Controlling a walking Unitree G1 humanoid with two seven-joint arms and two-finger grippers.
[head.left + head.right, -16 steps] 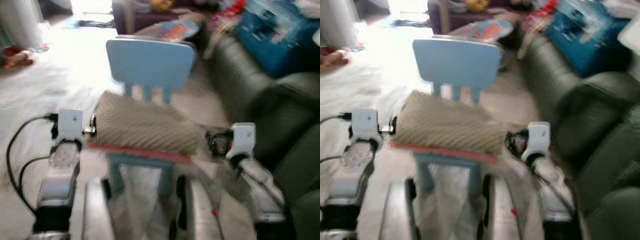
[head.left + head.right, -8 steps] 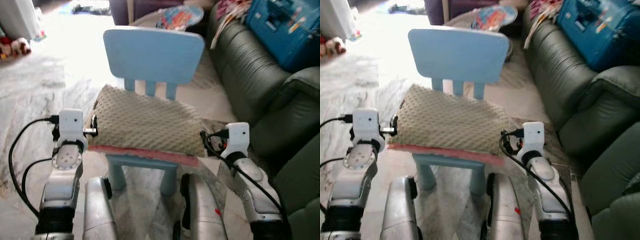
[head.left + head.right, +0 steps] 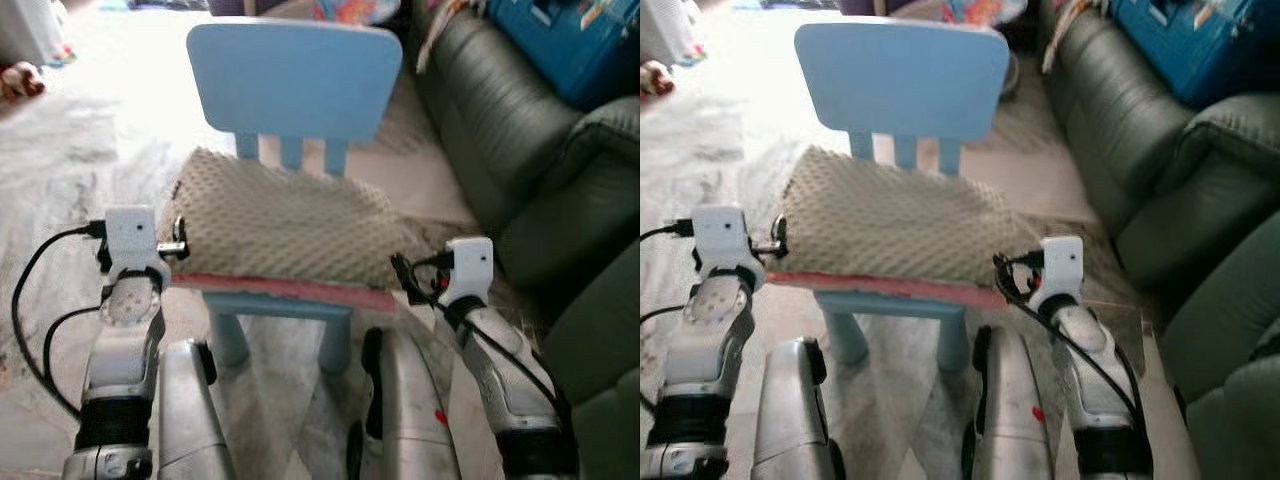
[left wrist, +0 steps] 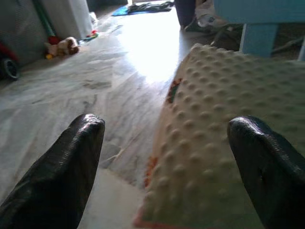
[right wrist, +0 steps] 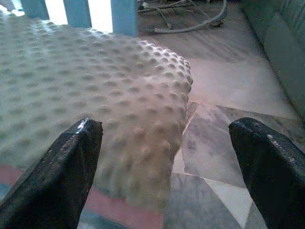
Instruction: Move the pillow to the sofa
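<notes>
Both pincers [image 4: 164, 167] [image 5: 167, 162] agape beside pillow [image 3: 280, 225].

No readable text, labels, brands or numbers anywhere. The blue box [image 3: 590, 40] on the sofa [image 3: 500, 130] has white and coloured print, too blurred to read. The colourful item [image 3: 350, 10] behind the chair [image 3: 290, 80] has a printed pattern, no legible letters.
</notes>
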